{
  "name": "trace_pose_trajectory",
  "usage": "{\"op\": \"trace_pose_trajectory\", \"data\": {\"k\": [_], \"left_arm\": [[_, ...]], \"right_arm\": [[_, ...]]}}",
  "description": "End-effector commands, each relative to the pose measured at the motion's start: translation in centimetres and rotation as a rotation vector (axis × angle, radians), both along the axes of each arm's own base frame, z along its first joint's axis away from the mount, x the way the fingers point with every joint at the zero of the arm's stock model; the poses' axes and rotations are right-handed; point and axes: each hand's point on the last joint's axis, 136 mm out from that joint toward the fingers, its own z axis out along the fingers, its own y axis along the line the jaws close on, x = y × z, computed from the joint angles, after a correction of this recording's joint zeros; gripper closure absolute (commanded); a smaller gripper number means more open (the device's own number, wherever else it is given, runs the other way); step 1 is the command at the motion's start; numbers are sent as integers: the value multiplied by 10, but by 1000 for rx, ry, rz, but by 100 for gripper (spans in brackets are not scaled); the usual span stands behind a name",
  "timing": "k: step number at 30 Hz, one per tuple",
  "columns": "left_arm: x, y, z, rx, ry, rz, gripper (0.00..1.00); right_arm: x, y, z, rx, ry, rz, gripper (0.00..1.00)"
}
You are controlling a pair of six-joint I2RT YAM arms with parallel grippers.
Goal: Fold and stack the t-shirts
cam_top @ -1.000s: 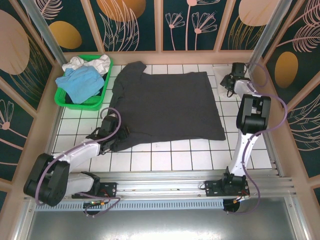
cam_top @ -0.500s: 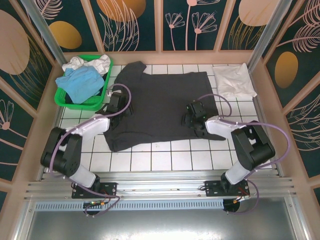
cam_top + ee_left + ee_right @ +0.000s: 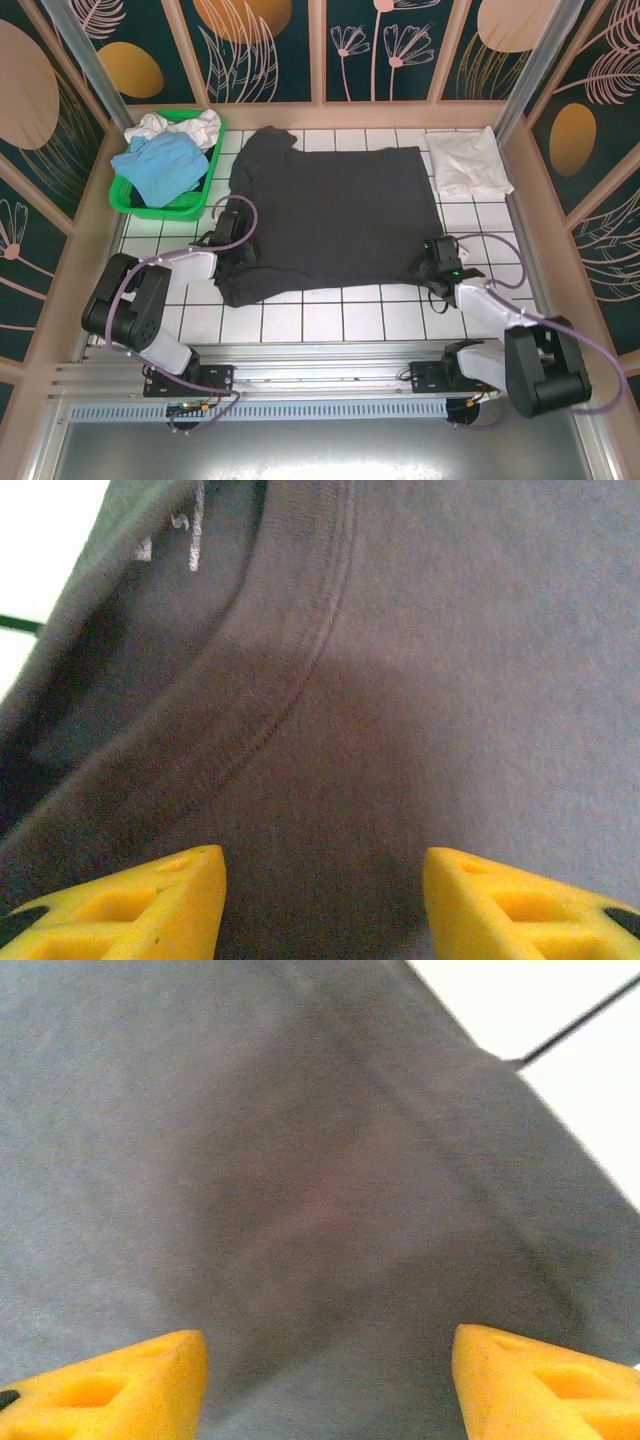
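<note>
Broadly, the tiled table [image 3: 300, 322] carried a charcoal t-shirt [image 3: 330, 215] spread flat across its middle, with the collar [image 3: 250, 710] toward the left. A green basket [image 3: 160, 211] sat at the far left corner, holding 1 light blue t-shirt [image 3: 165, 165] with white t-shirts [image 3: 185, 128] bunched behind it. 1 folded white t-shirt [image 3: 465, 160] lay at the far right corner, apart from the dark one. The left claw [image 3: 325, 880] hung low over the charcoal collar, its 2 yellow fingers parted with nothing pinched between them. The right claw [image 3: 330, 1360] hung over the shirt's near right corner, fingers spread wide, gripping nothing.
</note>
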Motion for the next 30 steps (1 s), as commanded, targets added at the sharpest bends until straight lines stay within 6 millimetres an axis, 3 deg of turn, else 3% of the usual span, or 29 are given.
{"op": "trace_pose_trajectory", "data": {"k": [1, 5, 8, 12, 18, 21, 24, 26, 30], "left_arm": [[-24, -9, -10, -54, 50, -8, 44], [-33, -22, 6, -75, 25, -54, 54], [-40, -35, 20, -73, 23, -106, 55], [-67, -32, 13, -42, 73, -79, 52], [-110, -43, -5, -62, 146, -102, 56], [-114, -44, 4, -70, 131, -97, 66], [-112, -40, 18, -69, 103, -57, 88], [-112, -37, 27, -65, 92, -36, 98], [-120, -38, 40, -68, 93, -19, 100]], "right_arm": [[-2, 4, 16, 72, -60, -25, 34], [27, 43, 66, 71, -204, 143, 33], [50, 76, 84, 76, -254, 263, 32], [79, 107, 80, 84, -245, 353, 31], [105, 121, 63, 64, -224, 389, 30], [108, 127, 58, 78, -220, 401, 30], [109, 134, 56, 114, -226, 410, 30], [110, 136, 54, 120, -237, 410, 30], [109, 140, 46, 127, -219, 427, 30]]}}
